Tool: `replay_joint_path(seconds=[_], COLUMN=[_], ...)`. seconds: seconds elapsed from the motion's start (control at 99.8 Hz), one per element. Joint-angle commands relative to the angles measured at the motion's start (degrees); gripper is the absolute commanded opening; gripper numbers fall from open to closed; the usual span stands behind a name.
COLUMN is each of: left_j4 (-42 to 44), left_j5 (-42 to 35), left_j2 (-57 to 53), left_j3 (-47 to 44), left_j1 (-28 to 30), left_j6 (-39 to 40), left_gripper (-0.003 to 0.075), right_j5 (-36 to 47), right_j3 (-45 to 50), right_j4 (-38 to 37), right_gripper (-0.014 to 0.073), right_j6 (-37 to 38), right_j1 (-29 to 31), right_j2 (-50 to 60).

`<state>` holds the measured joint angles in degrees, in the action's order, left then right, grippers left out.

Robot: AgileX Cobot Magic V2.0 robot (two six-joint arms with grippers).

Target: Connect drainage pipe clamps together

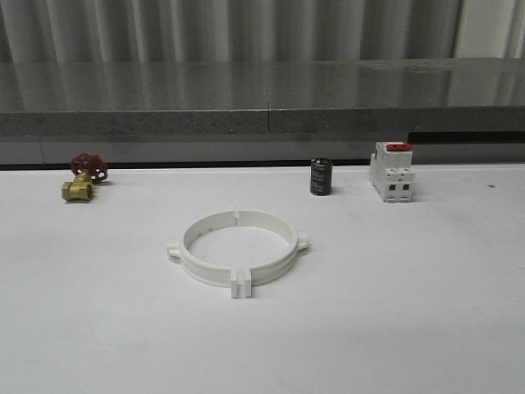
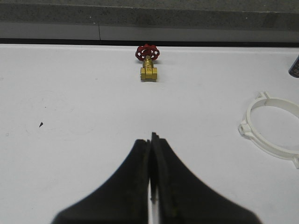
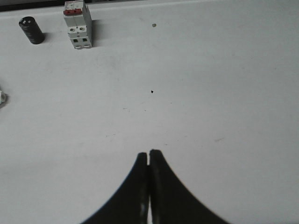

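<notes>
The two white drainage pipe clamps [image 1: 237, 249] lie flat on the white table, set end to end as one ring with their flanges meeting at the front and back. In the left wrist view part of that ring [image 2: 273, 130] shows off to one side, well clear of my left gripper [image 2: 150, 137], which is shut with nothing between its black fingers. My right gripper [image 3: 148, 154] is also shut and empty over bare table; a small white tab of a clamp [image 3: 2, 97] peeks in at the frame edge.
A brass valve with a red handwheel [image 1: 84, 176] sits at the back left. A black cylinder [image 1: 321, 176] and a white switch with a red top [image 1: 390, 171] stand at the back right. A grey ledge [image 1: 262, 107] runs behind the table.
</notes>
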<state>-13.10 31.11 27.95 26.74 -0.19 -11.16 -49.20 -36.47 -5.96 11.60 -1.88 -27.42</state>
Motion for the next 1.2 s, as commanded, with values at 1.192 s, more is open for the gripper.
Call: replay_joint_path(seconds=[1.192], left_j4=[-1.09], left_j5=[-3.68], left_j2=[0.22], left_j3=[1.49], left_j1=[-0.56], left_j6=[-0.16], left_gripper=[-0.0021], right_j5=[45.42], right_j3=[37.07], right_j4=[6.39], right_gripper=[-0.0068], right_j6=[-8.27], right_j1=[0.38], right_j2=[29.09])
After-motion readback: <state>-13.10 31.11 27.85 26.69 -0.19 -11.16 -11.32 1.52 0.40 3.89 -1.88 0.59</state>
